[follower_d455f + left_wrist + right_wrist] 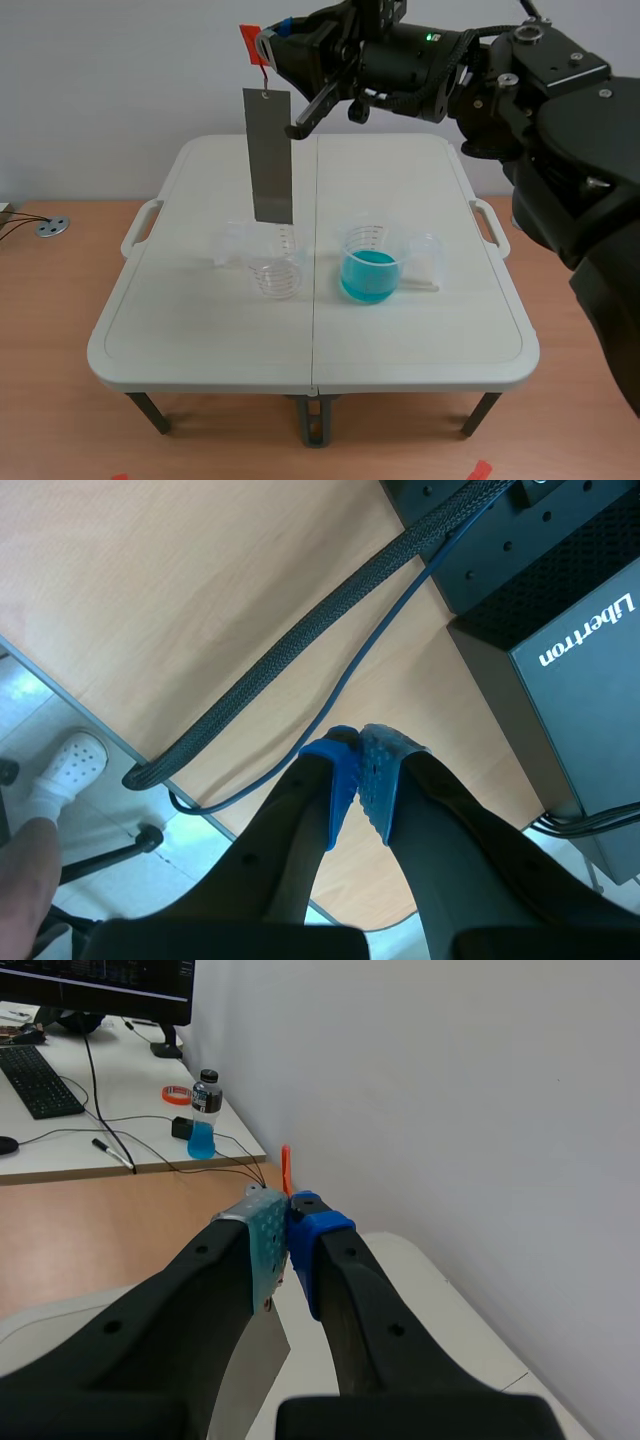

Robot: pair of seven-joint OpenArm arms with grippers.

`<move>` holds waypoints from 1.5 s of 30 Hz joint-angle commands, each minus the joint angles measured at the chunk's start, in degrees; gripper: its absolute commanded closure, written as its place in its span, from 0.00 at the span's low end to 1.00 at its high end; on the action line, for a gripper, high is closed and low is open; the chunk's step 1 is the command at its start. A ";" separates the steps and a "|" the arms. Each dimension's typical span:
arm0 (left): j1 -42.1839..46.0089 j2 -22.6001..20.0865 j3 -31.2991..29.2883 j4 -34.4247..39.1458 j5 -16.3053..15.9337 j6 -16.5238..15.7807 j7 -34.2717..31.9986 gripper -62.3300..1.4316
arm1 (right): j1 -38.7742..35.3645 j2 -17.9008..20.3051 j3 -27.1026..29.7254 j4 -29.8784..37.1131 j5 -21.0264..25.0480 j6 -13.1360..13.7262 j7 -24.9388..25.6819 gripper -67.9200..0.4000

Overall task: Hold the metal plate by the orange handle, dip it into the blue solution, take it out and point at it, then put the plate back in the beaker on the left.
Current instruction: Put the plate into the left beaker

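While right gripper (290, 1225) pinches orange handle (250, 41), black box (585, 720), seemingly "Libertron"

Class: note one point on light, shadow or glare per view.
Scene view: metal plate evenly grey, no glare; beaker of blue solution casts little shadow. Left wrist view: black box catches light. Right wrist view: right pincer dark against a bright wall.

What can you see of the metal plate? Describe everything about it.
The metal plate is a thin, flat, dull grey rectangular strip, longer than wide. A small hole near its top edge takes a short red tie up to the orange handle, which the right pincer clamps. The plate hangs upright in the air, its lower edge over the empty clear beaker on the white table. Only the tie touches it.
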 commanded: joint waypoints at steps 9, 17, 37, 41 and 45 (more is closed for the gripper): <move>0.46 0.13 0.17 0.85 0.02 -0.22 -0.17 0.95 | 1.51 -0.87 -1.84 -2.56 0.00 0.33 1.66 0.97; 0.46 0.13 0.17 0.85 0.02 -0.22 -0.17 0.95 | 1.49 -1.18 -2.19 -6.95 -0.87 0.33 3.26 0.97; 0.46 0.13 0.17 0.85 0.00 -0.26 -0.17 0.95 | -0.31 -3.43 -2.19 -13.53 -4.61 0.33 6.19 0.97; 0.46 0.15 0.17 0.85 0.00 -1.07 -0.17 0.95 | -0.42 -3.67 -2.86 -14.71 -5.42 0.33 6.38 0.97; 0.46 0.15 0.17 0.85 -0.02 -1.77 -0.17 0.95 | -0.42 -3.65 -3.48 -15.82 -5.97 0.33 6.36 0.97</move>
